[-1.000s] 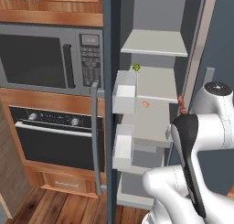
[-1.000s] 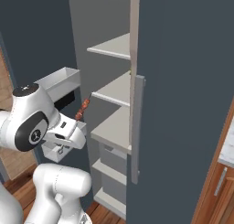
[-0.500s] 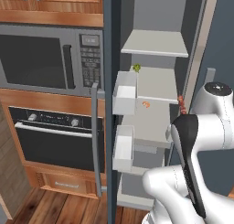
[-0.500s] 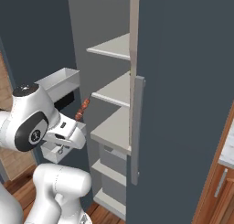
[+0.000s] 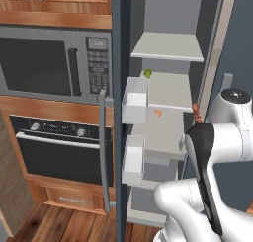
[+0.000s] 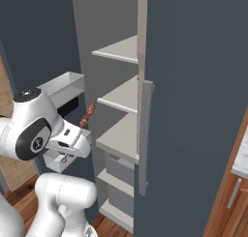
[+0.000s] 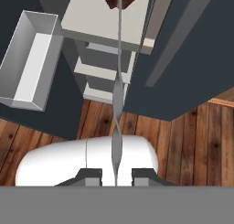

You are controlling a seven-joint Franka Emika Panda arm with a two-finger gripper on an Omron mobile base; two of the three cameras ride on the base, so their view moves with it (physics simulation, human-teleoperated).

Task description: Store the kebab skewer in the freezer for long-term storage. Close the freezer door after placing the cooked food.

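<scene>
Kebab skewer (image 7: 118, 72) is clamped in the gripper (image 7: 116, 175), fingers pinched narrow on the thin metal stick near its bottom end. In the hand view the stick runs straight up from between the two dark tips, with the reddish-brown meat chunks at the far end, right at the top edge of that view. From the left base view you just see the meat (image 5: 196, 112) poking up past the arm's elbow, in front of the right edge of the open freezer (image 5: 168, 88); whether it is over a shelf or just short of it, I can't tell.

Going left to right in the left base view: steel microwave (image 5: 54, 63) up top, black oven (image 5: 54, 147) under it, then the freezer door (image 5: 117, 112) swung open and seen edge-on, with its long grey bar handle (image 5: 103, 152) and two white bins (image 5: 135, 100) on the inside. Past that are the pale grey shelves. A small green food piece (image 5: 147, 73) sits at the back left of one shelf, and a small orange food piece (image 5: 157, 112) lies at the back of the next shelf down.

In the right base view the skewer's meat (image 6: 87, 116) sits tilted just left of the shelves, above the gripper, with a door bin (image 6: 65, 86) behind it. The plain door (image 6: 193, 110) on the right is closed.
</scene>
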